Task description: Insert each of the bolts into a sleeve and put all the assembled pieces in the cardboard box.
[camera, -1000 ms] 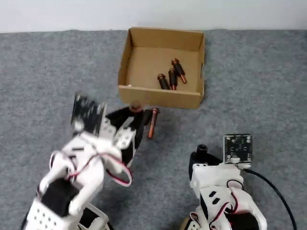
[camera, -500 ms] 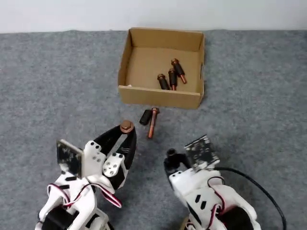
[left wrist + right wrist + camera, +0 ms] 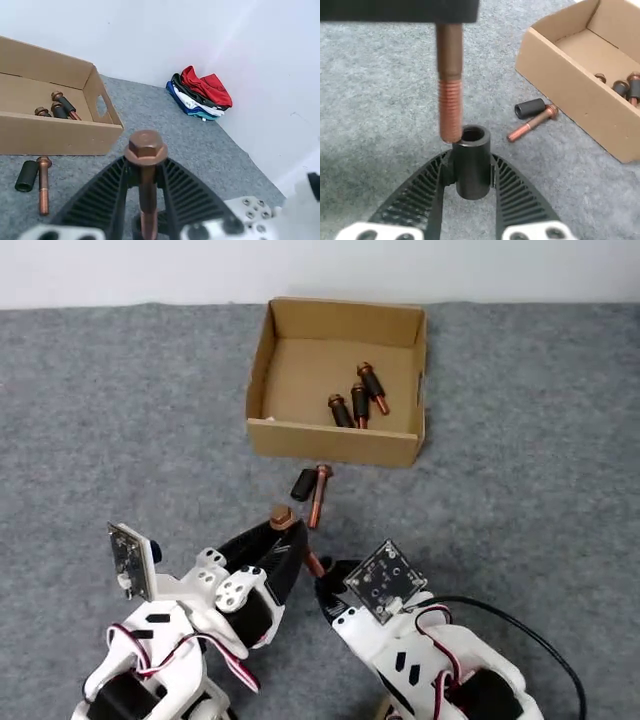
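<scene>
Both arms have swung together since a second ago, bringing bolt to sleeve. Left jaws are clamped on a copper hex-head bolt (image 3: 146, 150), threaded end pointing at the sleeve. Right jaws are clamped on a black cylindrical sleeve (image 3: 471, 160), bore facing the bolt. Bolt tip is at the sleeve's rim, just off the bore. Arms are held up and close together above the grey carpeted surface (image 3: 120, 420). Second copper bolt (image 3: 318, 495) and second black sleeve (image 3: 303, 484) lie side by side before the open cardboard box (image 3: 330, 445); three assembled pieces (image 3: 355, 400) lie inside.
</scene>
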### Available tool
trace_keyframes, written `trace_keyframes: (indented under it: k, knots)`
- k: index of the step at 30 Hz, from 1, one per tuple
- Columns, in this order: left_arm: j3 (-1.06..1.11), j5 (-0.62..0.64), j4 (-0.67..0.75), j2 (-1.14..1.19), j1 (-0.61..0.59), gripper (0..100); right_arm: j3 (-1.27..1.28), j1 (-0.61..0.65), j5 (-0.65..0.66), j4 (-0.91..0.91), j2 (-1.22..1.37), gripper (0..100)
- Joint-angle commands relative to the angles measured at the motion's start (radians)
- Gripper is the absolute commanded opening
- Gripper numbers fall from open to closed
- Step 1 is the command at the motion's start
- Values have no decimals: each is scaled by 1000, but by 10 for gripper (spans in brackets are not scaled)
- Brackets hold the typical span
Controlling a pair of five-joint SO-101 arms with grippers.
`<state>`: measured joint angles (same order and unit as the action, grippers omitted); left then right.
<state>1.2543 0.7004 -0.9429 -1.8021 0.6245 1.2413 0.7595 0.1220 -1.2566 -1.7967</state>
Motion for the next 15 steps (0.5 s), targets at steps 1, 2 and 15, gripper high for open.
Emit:
trace_keyframes:
  k: [1,2,15]
  knots:
    - [-28,9,34,-6,0,4,-9,27,51,28,-4,8]
    - [-25,9,35,-8,0,4,-11,31,55,28,-4,8]
    - [48,5,63,-8,-2,4,-18,30,58,54,-5,8]
